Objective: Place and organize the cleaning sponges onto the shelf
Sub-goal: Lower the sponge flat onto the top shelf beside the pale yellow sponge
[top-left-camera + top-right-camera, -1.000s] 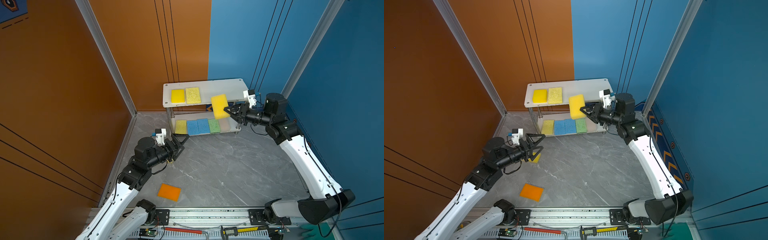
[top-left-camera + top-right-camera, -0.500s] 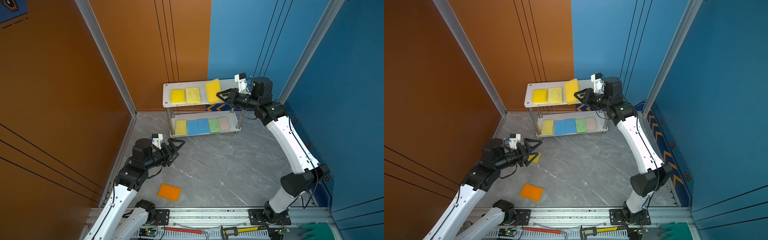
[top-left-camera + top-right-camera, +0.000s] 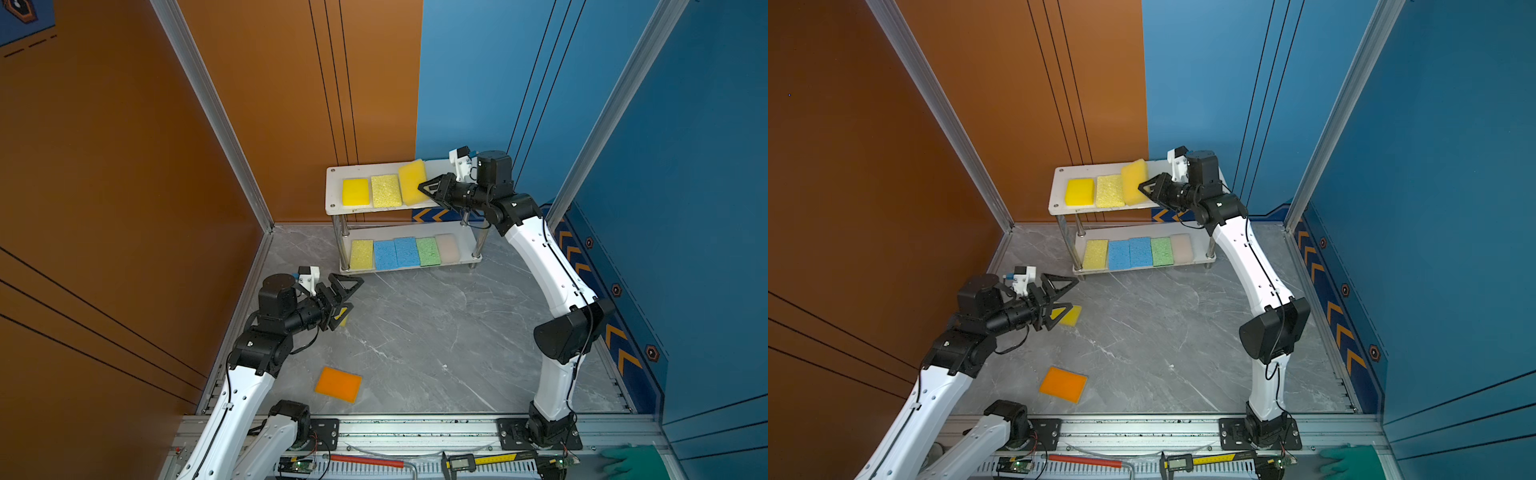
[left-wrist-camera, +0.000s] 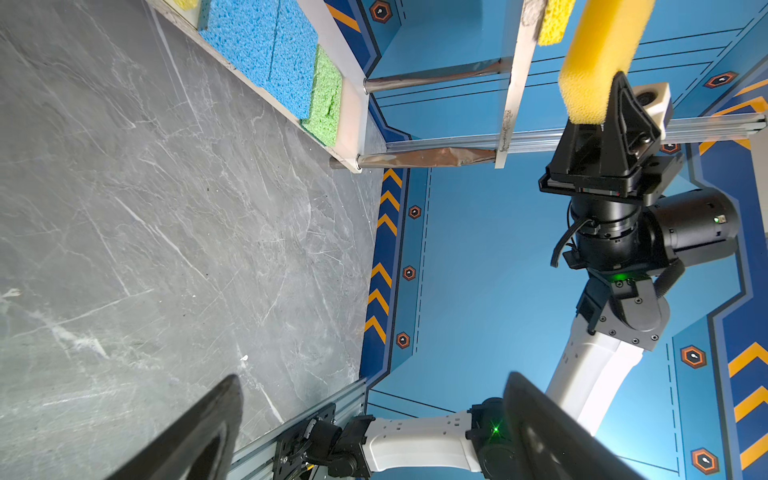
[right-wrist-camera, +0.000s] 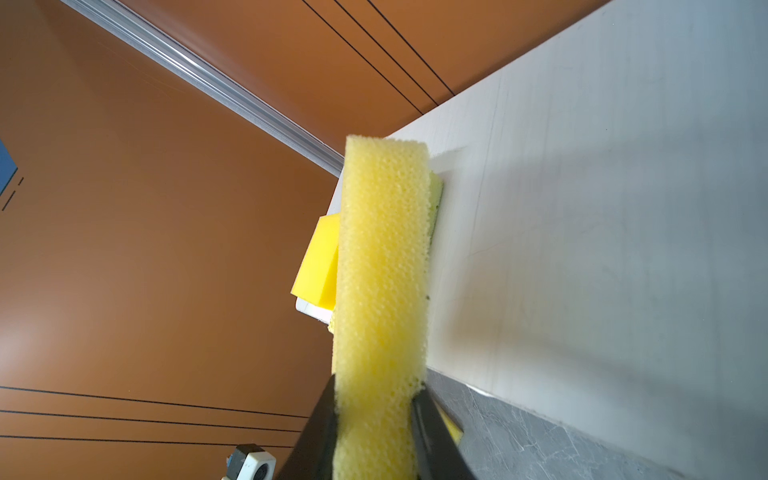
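The right pincer point(image 3: 424, 189) reaches over the top board point(image 3: 335, 195) of the shelf point(image 3: 1059, 195) and pinches a thick yellow sponge point(image 3: 411, 183) by one end. That sponge is tilted rather than lying flat, and sits just beside the pale porous sponge point(image 3: 386, 191). Whether its lower edge touches the board I cannot tell. In the right wrist view it shows edge-on, squeezed between the two black fingers point(image 5: 316, 432), with the white board close alongside.

Two sponges lie flat on the top board: a bright smooth yellow sponge point(image 3: 355, 192) at the left end, and the pale porous one just beside it.

On the lower board point(image 3: 465, 249) five sponges lie flat in a tight row. From the left they are a dull yellow sponge point(image 3: 361, 254), a first blue sponge point(image 3: 384, 254), a second blue sponge point(image 3: 407, 251), a green sponge point(image 3: 428, 251) and a beige sponge point(image 3: 448, 248).

The left pincer point(image 3: 353, 295) is spread wide with nothing between its fingers point(image 4: 199, 436). It hovers high over the grey table point(image 3: 415, 332) in front of the shelf's left end. Under it lies a small yellow sponge point(image 3: 1071, 316), flat on the table and partly hidden by the lower finger. They do not touch.

An orange sponge point(image 3: 338, 384) lies flat on the table near the front rail — well apart from both pincers.
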Available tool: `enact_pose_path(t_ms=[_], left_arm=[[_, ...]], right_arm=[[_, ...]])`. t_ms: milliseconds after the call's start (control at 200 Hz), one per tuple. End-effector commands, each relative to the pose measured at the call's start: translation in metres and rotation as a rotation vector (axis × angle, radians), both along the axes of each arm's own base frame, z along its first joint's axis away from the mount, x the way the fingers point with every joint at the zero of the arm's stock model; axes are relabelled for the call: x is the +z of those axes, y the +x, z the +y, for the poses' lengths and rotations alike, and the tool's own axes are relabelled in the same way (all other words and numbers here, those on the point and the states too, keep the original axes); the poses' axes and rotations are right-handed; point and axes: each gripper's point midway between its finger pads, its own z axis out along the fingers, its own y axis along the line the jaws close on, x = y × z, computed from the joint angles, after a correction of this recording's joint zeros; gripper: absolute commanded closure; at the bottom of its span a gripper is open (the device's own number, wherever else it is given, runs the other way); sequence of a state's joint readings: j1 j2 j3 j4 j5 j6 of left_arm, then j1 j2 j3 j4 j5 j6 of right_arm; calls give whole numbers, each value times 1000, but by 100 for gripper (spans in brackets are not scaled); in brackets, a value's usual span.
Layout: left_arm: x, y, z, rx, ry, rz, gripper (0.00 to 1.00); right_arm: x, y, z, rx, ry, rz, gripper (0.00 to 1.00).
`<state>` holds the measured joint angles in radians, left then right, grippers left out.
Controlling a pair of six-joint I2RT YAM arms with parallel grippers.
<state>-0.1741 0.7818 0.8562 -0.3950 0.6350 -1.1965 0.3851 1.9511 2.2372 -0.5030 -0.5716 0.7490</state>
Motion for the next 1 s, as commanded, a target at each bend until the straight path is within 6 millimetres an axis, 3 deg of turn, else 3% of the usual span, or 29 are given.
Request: enact_pose_path(t_ms=[0, 215, 350, 701, 996], left_arm=[[-7, -4, 1, -27, -3, 16, 2], [-6, -1, 8, -14, -17, 20, 2], [-7, 0, 12, -3, -23, 23, 2], [-8, 6, 21, 19, -31, 30, 2], [-8, 10, 24, 29, -33, 31, 2]], right_arm=[[10, 2, 2, -13, 9, -19, 74], [-2, 14, 4, -29, 7, 5, 74], [-7, 17, 4, -29, 7, 17, 66], [-15, 24, 1, -43, 1, 30, 59], [-11, 23, -4, -60, -31, -4, 40]])
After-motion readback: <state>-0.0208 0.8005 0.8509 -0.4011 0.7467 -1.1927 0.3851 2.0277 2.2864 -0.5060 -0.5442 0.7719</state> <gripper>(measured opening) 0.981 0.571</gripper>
